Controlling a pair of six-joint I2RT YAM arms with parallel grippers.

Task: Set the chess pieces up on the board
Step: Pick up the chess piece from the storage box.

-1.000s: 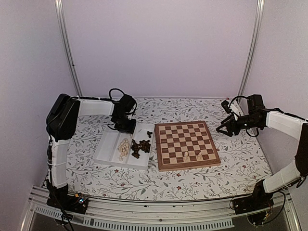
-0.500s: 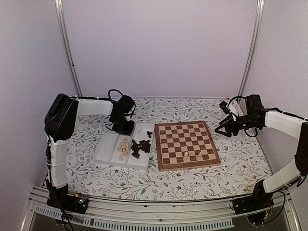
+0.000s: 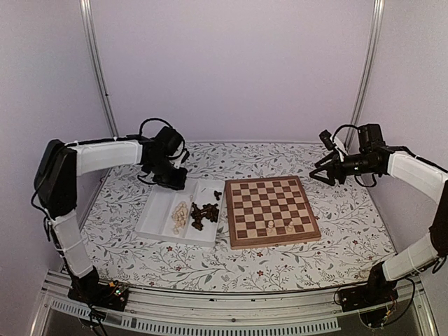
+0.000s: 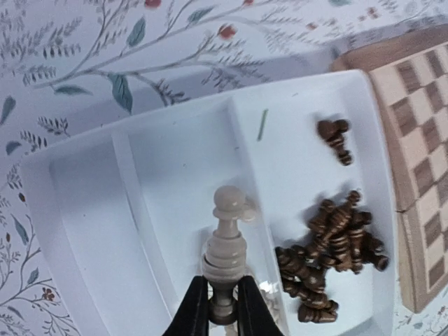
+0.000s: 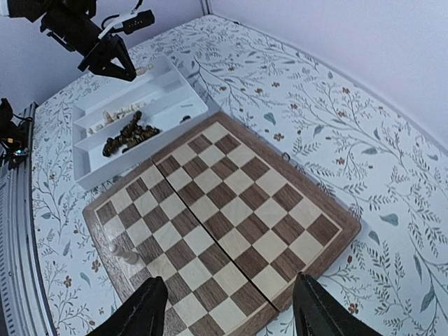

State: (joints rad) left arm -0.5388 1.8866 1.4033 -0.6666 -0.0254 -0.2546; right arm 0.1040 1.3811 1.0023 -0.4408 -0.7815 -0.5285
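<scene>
Left jaws pinch cream piece (image 4: 225, 248); right jaws spread.

The board (image 3: 273, 210) lies flat, with two cream pieces (image 3: 270, 226) upright near its near edge. A third cream piece (image 4: 225, 241) is pinched by its base in the left gripper (image 4: 222, 311) above the white tray (image 4: 70, 210). There, dark pieces (image 4: 329, 259) lie heaped in one compartment and loose cream pieces (image 3: 181, 215) in the next.

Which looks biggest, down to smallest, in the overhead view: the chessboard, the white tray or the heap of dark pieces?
1. chessboard
2. white tray, only slightly smaller
3. heap of dark pieces, far smaller, lying in the tray
</scene>
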